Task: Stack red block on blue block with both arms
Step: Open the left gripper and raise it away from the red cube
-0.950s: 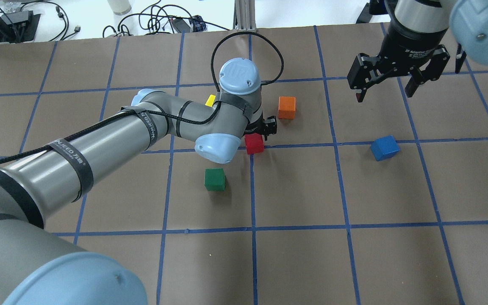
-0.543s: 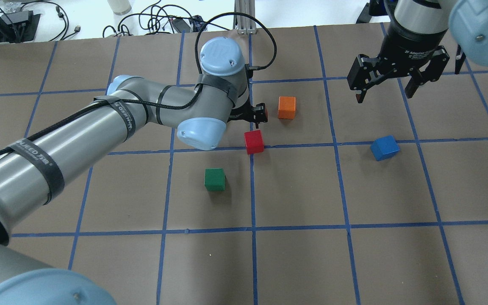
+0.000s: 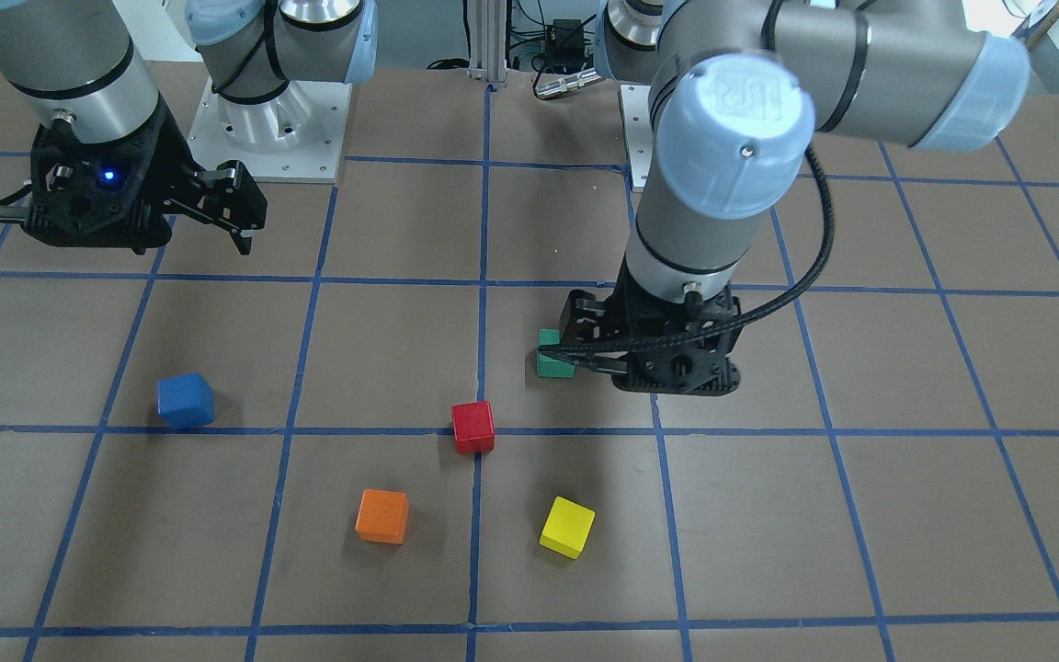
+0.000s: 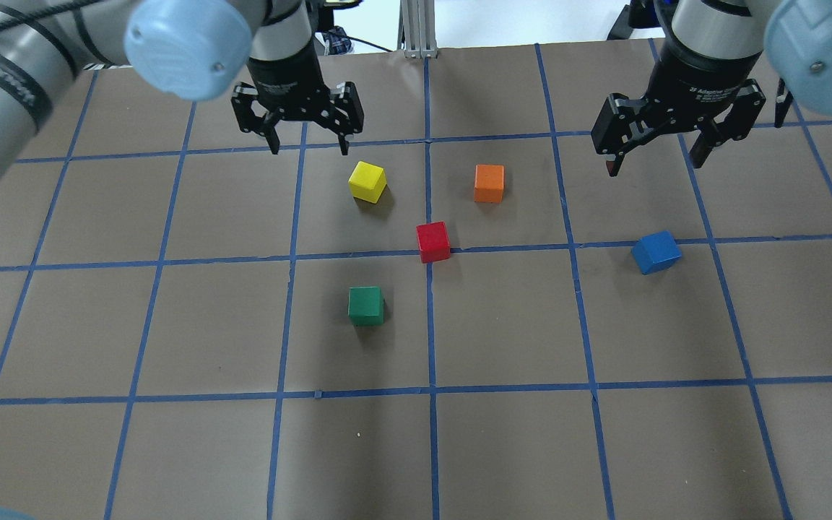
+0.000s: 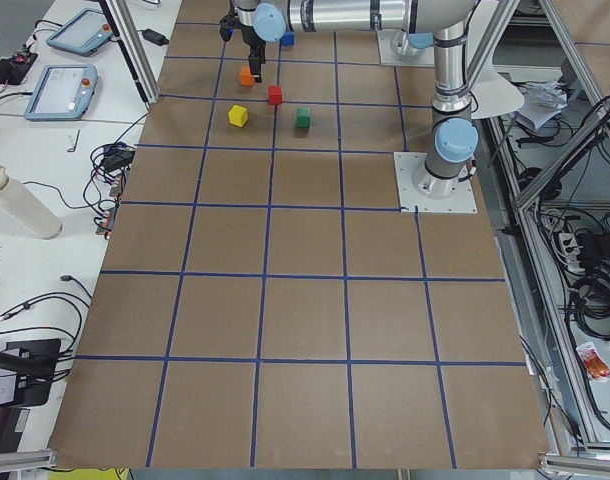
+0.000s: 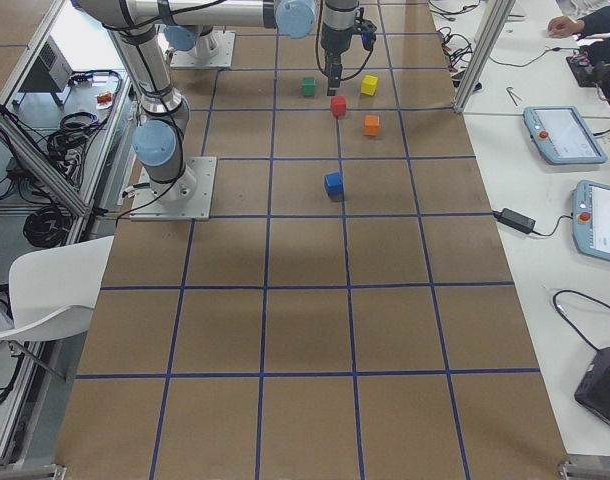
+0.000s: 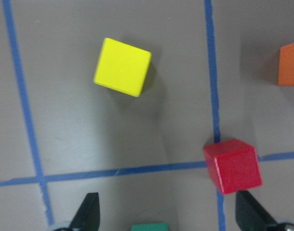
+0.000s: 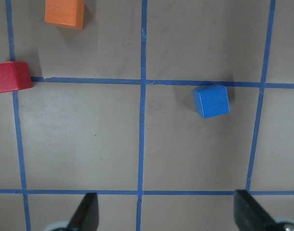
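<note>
Overhead, the red block point(image 4: 433, 241) rests on the worktop point(image 4: 531, 448), with the blue block point(image 4: 656, 251) well apart at its 3 o'clock. The left arm point(image 4: 282, 43) holds its jaws released (empty) at red's 11 o'clock; the right arm point(image 4: 712, 29) likewise at blue's 12 o'clock. Front-facing, blue lies at red's 9 o'clock.

Smooth matt brown paper over the surface point(image 4: 517, 325), crossed by blue tape lines point(image 4: 431, 339). Matt faces on the red block point(image 4: 432, 241) and the blue block point(image 4: 656, 251), wood or plastic impossible to tell. Satin grey metal on the arms point(image 3: 704, 211), glossy light-blue plastic caps point(image 3: 734, 110), matt black on the left tool point(image 4: 309, 148) and right tool point(image 4: 653, 165).
</note>
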